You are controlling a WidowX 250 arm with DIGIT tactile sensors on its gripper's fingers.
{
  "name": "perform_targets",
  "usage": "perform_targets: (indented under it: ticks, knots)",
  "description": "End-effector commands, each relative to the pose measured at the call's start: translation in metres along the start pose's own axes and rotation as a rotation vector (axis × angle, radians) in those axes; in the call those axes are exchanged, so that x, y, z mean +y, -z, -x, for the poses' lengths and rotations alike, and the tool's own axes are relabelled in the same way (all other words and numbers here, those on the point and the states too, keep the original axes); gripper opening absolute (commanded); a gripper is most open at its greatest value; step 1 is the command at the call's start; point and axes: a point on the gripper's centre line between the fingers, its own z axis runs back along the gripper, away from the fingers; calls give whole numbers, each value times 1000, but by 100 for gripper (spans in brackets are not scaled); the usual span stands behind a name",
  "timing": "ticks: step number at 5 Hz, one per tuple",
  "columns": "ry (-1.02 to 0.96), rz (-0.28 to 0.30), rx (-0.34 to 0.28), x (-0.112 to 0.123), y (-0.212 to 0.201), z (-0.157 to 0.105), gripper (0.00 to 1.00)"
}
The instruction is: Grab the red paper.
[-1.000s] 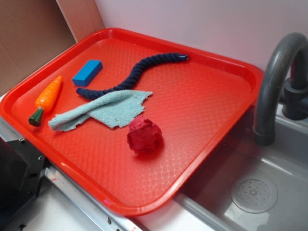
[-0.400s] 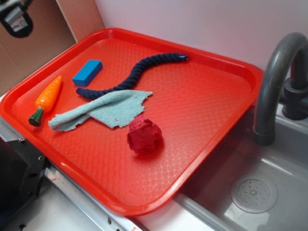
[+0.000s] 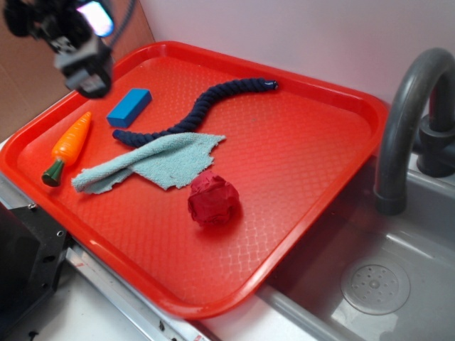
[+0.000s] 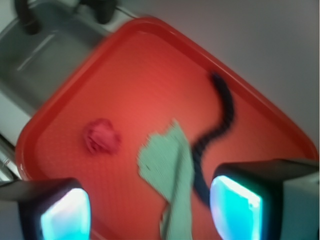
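Pincer (image 3: 84, 60) motion-blurred at the exterior's top-left corner, arm cut off.

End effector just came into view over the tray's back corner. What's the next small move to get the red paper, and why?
Probably traverse toward the red paper before descending. The end effector hangs open, high over the tray's far-left corner near the blue block, holding nothing. The paper sits apart on the tray's near side, just past the light blue cloth, so a straight drop would miss it.

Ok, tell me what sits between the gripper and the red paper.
The light blue cloth lies on the tray between the gripper and the red paper. It lies flat, so a raised approach probably clears it.
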Motion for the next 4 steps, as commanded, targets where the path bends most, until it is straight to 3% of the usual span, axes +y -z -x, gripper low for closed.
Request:
perform_targets:
  ticks: [1, 2, 4]
  knots:
    - [184, 83, -71, -13, 20, -11, 100]
    - [187, 99, -31, -14, 34, -9, 100]
    - [262, 216, -26, -24, 70, -10, 100]
